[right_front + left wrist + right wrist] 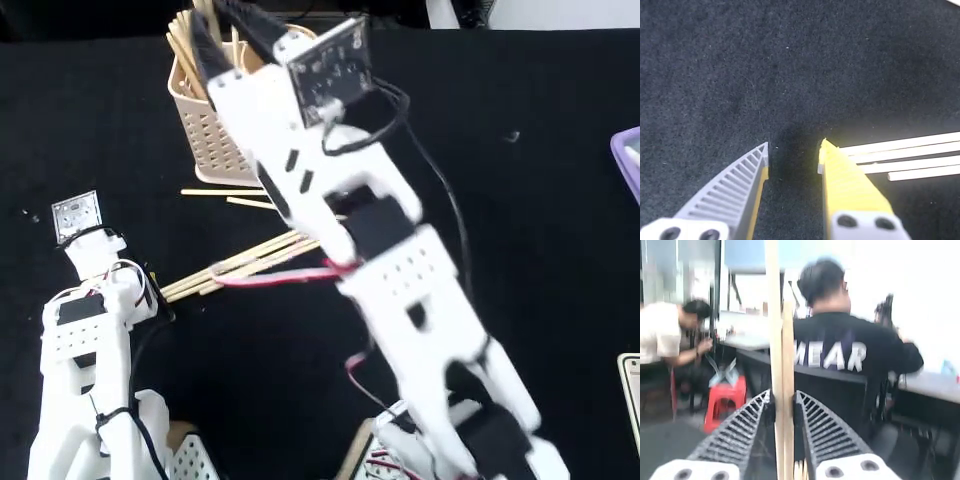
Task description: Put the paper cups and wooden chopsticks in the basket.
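Pale wooden chopsticks (775, 315) pinched in right tool (783, 402) over beige perforated basket (205, 135), upper left; tilted release risks spillage. Left tool (792, 157) parted.

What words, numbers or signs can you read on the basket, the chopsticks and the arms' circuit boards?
None can be read.
Basket: no print.
Chopsticks: no print.
Circuit board on the right arm and circuit board on the left arm: marks too blurred to read.
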Motion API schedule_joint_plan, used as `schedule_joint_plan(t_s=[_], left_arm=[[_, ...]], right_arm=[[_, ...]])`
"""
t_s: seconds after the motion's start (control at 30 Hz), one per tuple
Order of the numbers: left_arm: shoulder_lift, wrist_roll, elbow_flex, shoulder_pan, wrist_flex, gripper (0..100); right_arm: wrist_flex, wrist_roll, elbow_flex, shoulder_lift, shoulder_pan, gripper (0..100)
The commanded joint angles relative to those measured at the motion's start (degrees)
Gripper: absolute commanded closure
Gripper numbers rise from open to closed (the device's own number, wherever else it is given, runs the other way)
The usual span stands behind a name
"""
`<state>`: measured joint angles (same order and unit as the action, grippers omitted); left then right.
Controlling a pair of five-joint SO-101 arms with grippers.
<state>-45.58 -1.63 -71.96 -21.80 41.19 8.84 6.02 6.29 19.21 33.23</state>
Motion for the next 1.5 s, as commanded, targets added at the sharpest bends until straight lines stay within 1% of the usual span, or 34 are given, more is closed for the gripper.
schedule_joint_plan(t_s=[0.0,0.13,0.3,0.43,0.47,0.57,0.63,0.77,0.83,1.03,1.27,1.33,1.47], left_arm=[[-1.32,-0.09,0.31,-0.22,-0.79,83],[-1.32,0.0,0.31,-0.22,-0.79,83],[-1.41,0.0,0.31,-0.31,-0.79,83],[-1.41,0.0,0.31,-0.22,-0.7,83],[-1.41,0.0,0.31,-0.22,-0.7,83],[-1.41,0.0,0.31,-0.22,-0.7,83],[-1.41,0.0,0.31,-0.13,-0.7,83],[-1.41,0.0,0.31,-0.13,-0.7,83],[-1.41,0.0,0.31,-0.13,-0.7,83],[-1.41,0.0,0.31,-0.13,-0.7,83],[-1.41,0.0,0.31,-0.13,-0.7,83],[-1.41,0.0,0.31,-0.13,-0.7,83],[-1.32,-0.09,0.31,-0.13,-0.7,83]], right_arm=[[-6.15,-0.53,-7.78,-6.73,0.7,98.8],[-6.24,-0.44,-14.29,-15.69,0.26,98.8],[-6.33,-0.44,-21.58,-25.27,-3.08,98.8],[-5.89,-0.53,-22.64,-29.05,-4.31,98.7],[-4.13,-0.53,-22.64,-29.23,-4.4,98.6],[3.69,-0.79,-23.34,-29.41,-3.96,98.5],[6.95,-0.88,-23.96,-29.49,-4.04,97.1],[13.1,-0.88,-25.98,-28.44,-4.31,84.2],[18.73,-0.88,-27.91,-27.03,-4.13,81.1],[37.63,-0.79,-32.75,-19.91,-4.4,81.1],[63.3,-0.97,-32.92,-10.42,-7.65,81.1],[68.57,-0.97,-32.48,-9.54,-8.26,81.1],[74.46,-0.79,-28.79,-9.01,-9.93,81.1]])
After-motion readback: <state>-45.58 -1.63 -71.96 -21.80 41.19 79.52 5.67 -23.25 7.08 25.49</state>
